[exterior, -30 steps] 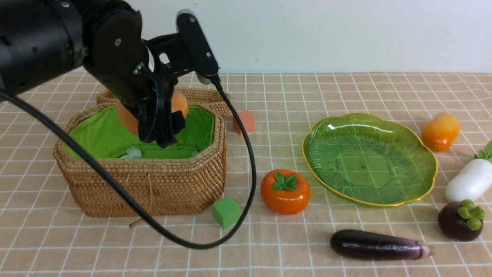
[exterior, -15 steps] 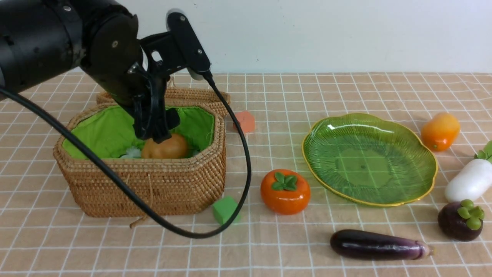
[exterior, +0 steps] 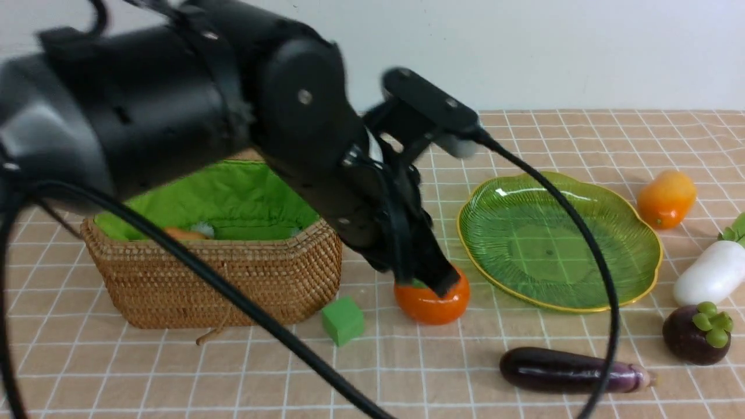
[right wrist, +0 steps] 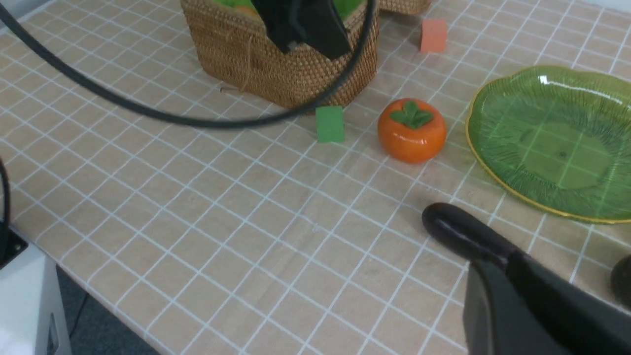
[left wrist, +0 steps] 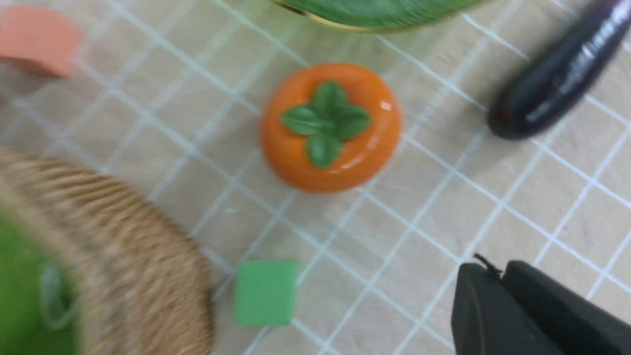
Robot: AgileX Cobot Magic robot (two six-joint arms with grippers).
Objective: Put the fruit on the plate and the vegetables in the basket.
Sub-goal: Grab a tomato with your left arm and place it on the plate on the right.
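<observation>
Orange persimmon on bench below, ahead of left jaws (pressed together, gripping nothing); green cube off to side; right jaws also narrow.

Left arm: extends forward and toward the robot's right across the front view, forearm pitched steeply down, wrist camera mounted on its far side. Left gripper: points downward, fingers pressed together with only a thin seam between them, nothing held. Right gripper: visible only in its own wrist view, closed and empty.
</observation>
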